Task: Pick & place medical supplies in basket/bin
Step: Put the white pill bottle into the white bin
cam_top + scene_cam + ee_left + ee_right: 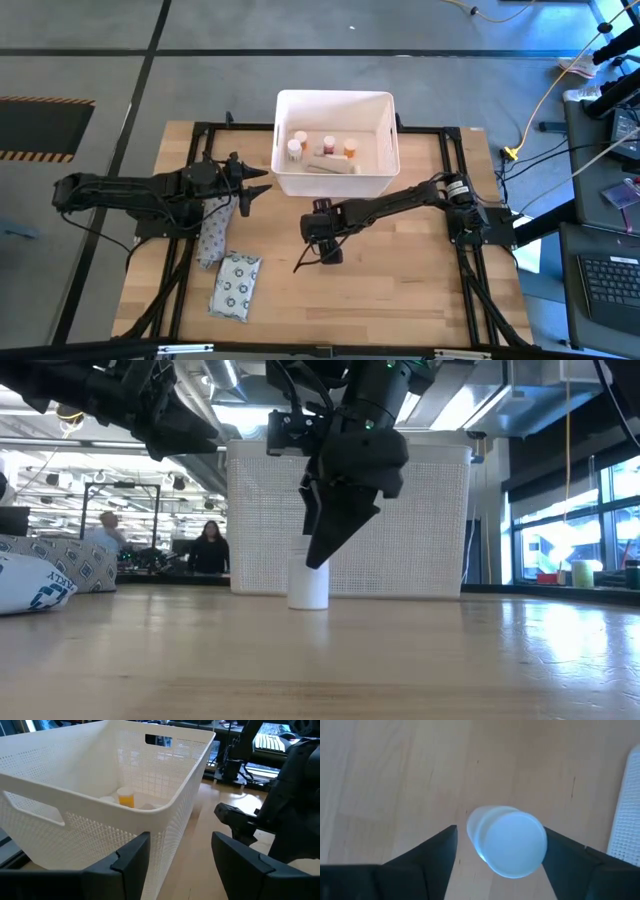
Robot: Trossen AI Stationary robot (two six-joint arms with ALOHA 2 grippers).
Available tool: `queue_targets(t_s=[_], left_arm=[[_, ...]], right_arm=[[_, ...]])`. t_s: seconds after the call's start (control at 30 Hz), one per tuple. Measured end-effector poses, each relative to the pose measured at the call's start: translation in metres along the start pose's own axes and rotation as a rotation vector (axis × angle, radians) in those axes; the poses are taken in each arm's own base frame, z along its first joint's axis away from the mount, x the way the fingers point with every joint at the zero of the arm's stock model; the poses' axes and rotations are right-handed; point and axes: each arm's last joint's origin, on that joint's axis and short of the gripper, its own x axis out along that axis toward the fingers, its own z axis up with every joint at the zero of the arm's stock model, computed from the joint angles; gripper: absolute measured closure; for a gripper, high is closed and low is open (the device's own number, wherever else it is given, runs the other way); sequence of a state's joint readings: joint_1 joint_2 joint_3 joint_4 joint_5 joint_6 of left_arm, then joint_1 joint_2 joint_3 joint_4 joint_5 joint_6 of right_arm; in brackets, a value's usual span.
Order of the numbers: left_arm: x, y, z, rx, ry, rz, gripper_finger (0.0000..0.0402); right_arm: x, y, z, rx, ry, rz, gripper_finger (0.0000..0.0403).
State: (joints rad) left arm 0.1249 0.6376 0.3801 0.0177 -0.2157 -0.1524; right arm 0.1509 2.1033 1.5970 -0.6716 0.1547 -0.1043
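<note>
Right gripper point(322, 550) hangs over white bottle point(308, 582) standing just in front of the basket point(336, 180), fingers apart, straddling it. Left gripper point(252, 187) waits beside the basket, fingers apart.

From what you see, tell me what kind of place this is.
Probably a robotics lab in an open workshop hall: two arms on a framed wooden table, a keyboard and cables beside it, and people at workstations behind.
</note>
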Motion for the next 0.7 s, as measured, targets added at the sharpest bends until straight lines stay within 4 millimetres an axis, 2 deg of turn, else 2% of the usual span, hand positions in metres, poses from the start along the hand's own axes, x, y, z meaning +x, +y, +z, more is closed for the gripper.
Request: queue_targets(t_s=[0.4, 0.57, 0.7], left_arm=[[0.0, 0.0, 0.0, 0.0, 0.0, 0.0, 0.0198], [0.0, 0.0, 0.0, 0.008, 0.0, 0.0, 0.0197], [0.0, 0.0, 0.0, 0.008, 0.0, 0.0, 0.0197]], right_arm=[[-0.004, 0.0, 0.001, 0.015, 0.018, 0.004, 0.0237], [-0.023, 0.0, 0.009, 0.008, 0.069, 0.055, 0.0241], [-0.053, 0.001, 0.023, -0.009, 0.062, 0.069, 0.0241]])
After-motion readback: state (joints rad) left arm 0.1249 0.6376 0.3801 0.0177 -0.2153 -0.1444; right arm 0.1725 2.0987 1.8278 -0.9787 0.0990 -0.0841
